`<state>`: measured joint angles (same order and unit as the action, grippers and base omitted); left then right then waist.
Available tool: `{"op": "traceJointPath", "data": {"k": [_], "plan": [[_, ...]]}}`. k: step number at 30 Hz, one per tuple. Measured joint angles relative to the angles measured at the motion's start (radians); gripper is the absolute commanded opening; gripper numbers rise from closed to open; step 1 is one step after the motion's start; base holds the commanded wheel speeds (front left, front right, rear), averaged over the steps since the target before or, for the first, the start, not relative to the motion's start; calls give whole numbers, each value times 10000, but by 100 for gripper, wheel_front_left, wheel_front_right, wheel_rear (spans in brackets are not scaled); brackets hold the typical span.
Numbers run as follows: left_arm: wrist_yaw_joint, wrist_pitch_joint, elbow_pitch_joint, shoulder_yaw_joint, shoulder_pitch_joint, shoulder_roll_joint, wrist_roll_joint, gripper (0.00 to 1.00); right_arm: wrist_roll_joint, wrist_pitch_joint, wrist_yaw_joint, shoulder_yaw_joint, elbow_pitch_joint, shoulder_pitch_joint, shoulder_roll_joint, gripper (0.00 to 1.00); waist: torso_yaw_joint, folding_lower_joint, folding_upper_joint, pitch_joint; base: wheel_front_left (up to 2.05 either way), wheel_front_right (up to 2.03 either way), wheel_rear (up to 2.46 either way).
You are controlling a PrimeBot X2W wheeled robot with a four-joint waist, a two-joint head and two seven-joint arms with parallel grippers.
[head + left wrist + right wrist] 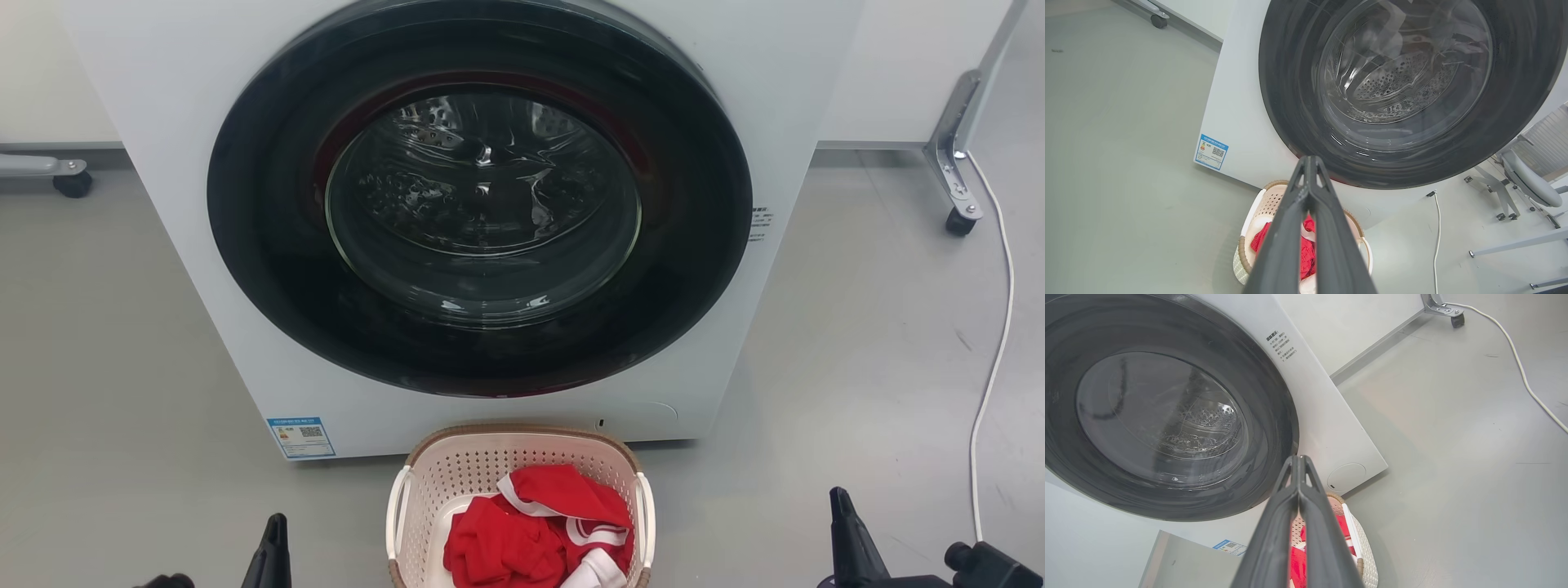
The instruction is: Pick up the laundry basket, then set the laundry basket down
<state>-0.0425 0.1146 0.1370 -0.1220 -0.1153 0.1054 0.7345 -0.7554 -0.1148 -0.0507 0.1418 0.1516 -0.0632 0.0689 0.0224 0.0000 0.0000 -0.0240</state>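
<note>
The laundry basket [465, 469] is being seen upright on the grey floor [98, 367], open side up, just in front of the base of the washing machine [163, 245] and below its round door [482, 204]. Whether basket and machine are touching cannot be told. In the head view the basket's long axis is being shown running away from the robot toward the machine, with one rounded short end facing the machine; the near end is being cut off by the bottom edge. White handles are being carried on its left and right long sides.

The basket is being shown as cream-white plastic, pierced all over with small holes, rounded-rectangular, and edged by a brown woven-look rim. Crumpled red clothing [531, 531] with white trim is being held inside it. The machine is being shown as a smooth white box, its door a wide glossy dark ring around domed clear glass, with a perforated metal drum behind.

A blue-edged label [300, 438] with a square code is being displayed at the machine's lower left corner; its print cannot be read. Small dark lines of print [760, 224] beside the door are likewise too small to read.

The fingers of the left gripper [1310, 161] are being pressed together at the tips, with nothing between them. The right gripper [1299, 458] is being held clenched in the same way, grasping nothing. Both are being held clear of the basket.

A white cable [1000, 327] is being trailed across the floor at the right.
</note>
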Motion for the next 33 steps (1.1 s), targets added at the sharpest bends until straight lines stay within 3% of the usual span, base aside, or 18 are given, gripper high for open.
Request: {"op": "traceJointPath", "data": {"k": [33], "plan": [[876,-1193,805,1110,977,-309,4472,0,-4360,1160,871,-1421,761,788,-138,0,-116,1,0,133,0,0,0]]}}
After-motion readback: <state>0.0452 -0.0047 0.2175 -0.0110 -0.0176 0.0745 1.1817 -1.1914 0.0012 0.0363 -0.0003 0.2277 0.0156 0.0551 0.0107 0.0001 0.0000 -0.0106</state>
